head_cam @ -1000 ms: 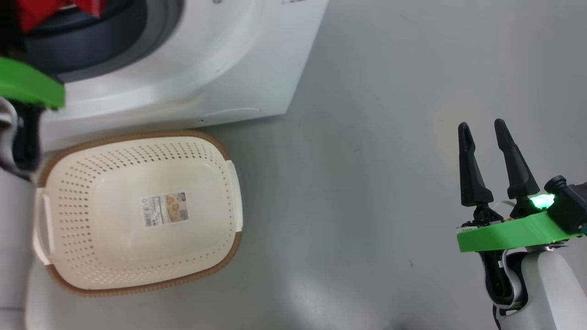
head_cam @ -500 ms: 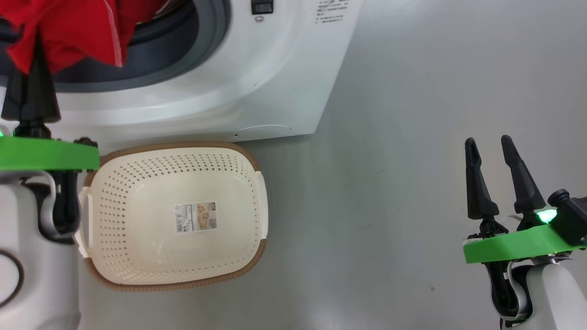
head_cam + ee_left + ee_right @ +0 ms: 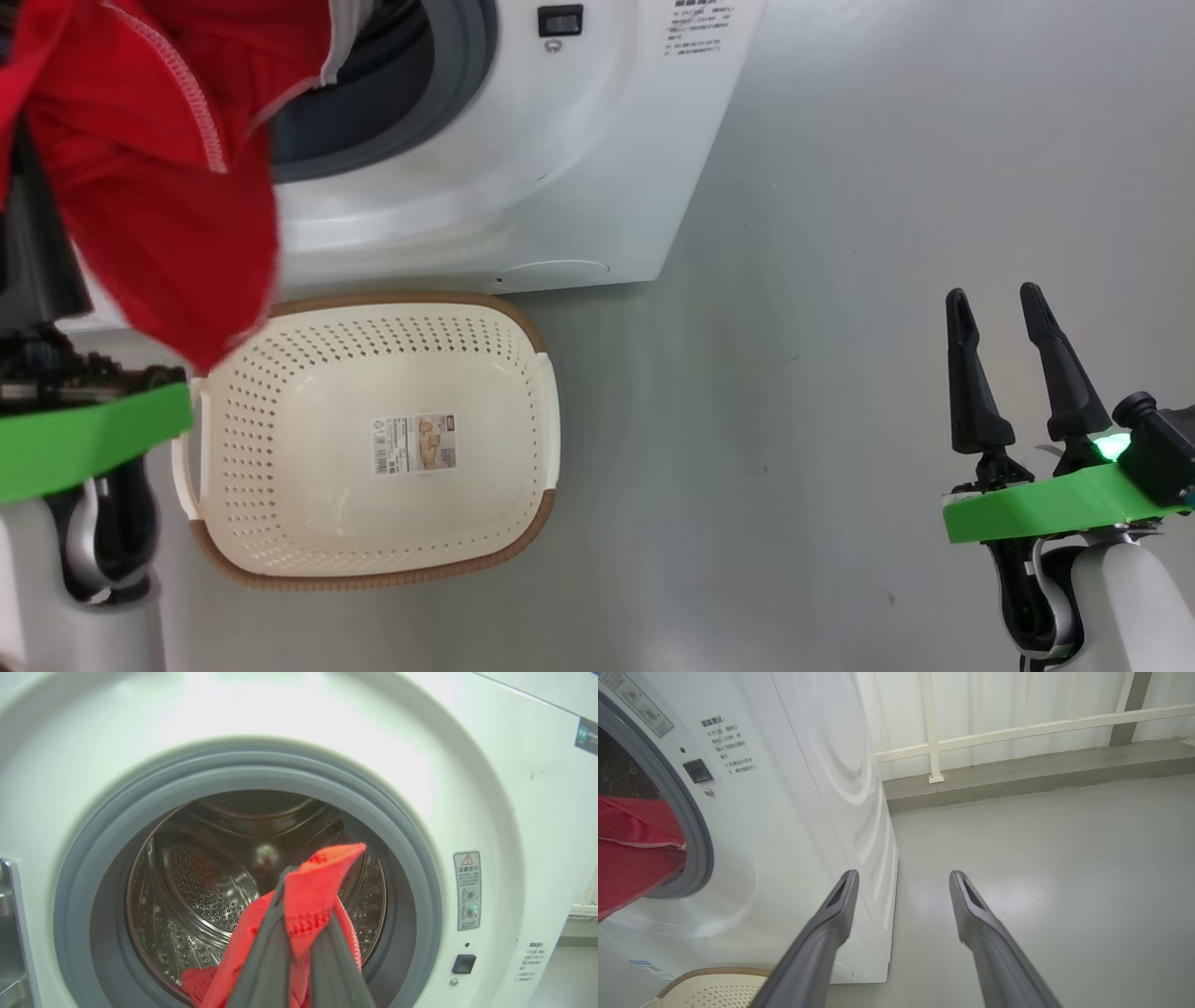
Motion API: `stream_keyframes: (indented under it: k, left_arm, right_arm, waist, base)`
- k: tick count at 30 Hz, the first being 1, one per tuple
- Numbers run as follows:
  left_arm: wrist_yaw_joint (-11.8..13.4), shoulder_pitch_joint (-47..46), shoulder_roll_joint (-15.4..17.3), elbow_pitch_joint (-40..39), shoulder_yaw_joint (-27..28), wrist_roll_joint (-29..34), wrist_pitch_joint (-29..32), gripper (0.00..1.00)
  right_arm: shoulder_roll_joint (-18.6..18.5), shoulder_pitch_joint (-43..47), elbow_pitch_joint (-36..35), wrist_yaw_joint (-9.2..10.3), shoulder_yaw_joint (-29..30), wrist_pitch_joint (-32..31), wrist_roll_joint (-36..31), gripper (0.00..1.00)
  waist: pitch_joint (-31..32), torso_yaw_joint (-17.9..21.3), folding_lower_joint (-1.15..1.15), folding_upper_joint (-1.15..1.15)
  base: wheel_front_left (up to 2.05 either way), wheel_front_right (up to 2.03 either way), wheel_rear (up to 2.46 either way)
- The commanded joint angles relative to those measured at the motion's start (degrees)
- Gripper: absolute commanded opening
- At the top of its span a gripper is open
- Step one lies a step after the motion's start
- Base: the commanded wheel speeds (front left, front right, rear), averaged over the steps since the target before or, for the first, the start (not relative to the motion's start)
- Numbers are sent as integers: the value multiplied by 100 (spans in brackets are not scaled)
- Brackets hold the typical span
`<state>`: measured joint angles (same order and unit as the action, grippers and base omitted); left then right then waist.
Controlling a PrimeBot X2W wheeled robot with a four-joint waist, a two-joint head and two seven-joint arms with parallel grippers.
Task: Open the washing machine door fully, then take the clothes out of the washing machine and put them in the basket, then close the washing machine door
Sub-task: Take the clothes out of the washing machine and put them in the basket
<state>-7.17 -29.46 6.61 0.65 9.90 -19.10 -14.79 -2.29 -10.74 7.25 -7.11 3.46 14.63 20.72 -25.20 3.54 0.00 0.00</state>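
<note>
Left gripper (image 3: 303,905) clamped narrow on a fold of the clothes (image 3: 159,187), the red fabric pinched between its two fingers and hanging loose below. It is held so, I judge, for the carry from the washing machine (image 3: 560,168) to the basket (image 3: 401,301).

In the head view the fabric's lowest corner lies against the basket's corner nearest the machine; whether it hangs above the basket or beside it I cannot tell. The basket stands on the floor (image 3: 794,327) just before the machine's front, presumably to keep the carry short; its bottom shows a paper label (image 3: 415,443) and no garment.

Right gripper (image 3: 994,297) hangs well apart to the right over bare floor, fingers fully spread, holding nothing; parked, it seems, clear of the working arm.

The left wrist view supplies what the head view lacks: the pinch itself, the steel drum (image 3: 210,858) behind the grey rubber ring (image 3: 107,826), and more red low at the drum's mouth; second garment or tail of the held one, I cannot tell. The right wrist view adds the machine's flank and a pale railing (image 3: 1017,728) beyond.
</note>
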Motion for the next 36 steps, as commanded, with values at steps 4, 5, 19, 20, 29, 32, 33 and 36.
stream_keyframes:
  k: [4, 5, 19, 20, 29, 32, 33, 36]
  left_arm:
    - [-31, 232, 52, -801, 266, 59, -21, 0]
    - [-31, 259, 17, -957, 295, 51, -21, 0]
    - [-32, 702, -129, -1399, 198, 142, -21, 0]
    - [-32, 758, -121, -1261, 150, 180, -21, 0]
    - [-32, 1036, -237, 224, -174, 255, -21, 0]
    - [-32, 977, -223, 738, -277, 316, -21, 0]
    - [-32, 946, -227, 910, -292, 313, -21, 0]
    - [-32, 818, -205, 1439, -364, 337, -21, 0]
  right_arm:
    - [-59, 104, -149, -37, -86, 37, -70, 100]
    - [-59, 105, -150, -37, -88, 37, -72, 100]
    - [-59, 64, -122, -37, -145, 37, -54, 100]
    - [-59, 65, -126, -37, -153, 37, -50, 100]
    - [-59, 38, -153, -37, -191, 37, -12, 100]
    - [-59, -7, -172, -37, -191, 37, -7, 100]
    - [-59, -20, -178, -37, -192, 37, -6, 100]
    - [-59, -60, -203, -37, -204, 37, 6, 100]
  waist:
    - [-8, -32, 0, 0]
    - [-11, -35, 0, 0]
    - [-42, -7, 0, 0]
    - [-51, 2, 0, 0]
    - [-213, 22, 0, 0]
    - [-318, 23, 0, 0]
    - [-352, 22, 0, 0]
    - [-473, 29, 0, 0]
  base:
    - [0, 0, 0]
    - [0, 0, 0]
    - [0, 0, 0]
    - [0, 0, 0]
    - [0, 0, 0]
    - [0, 0, 0]
    - [0, 0, 0]
    - [0, 0, 0]
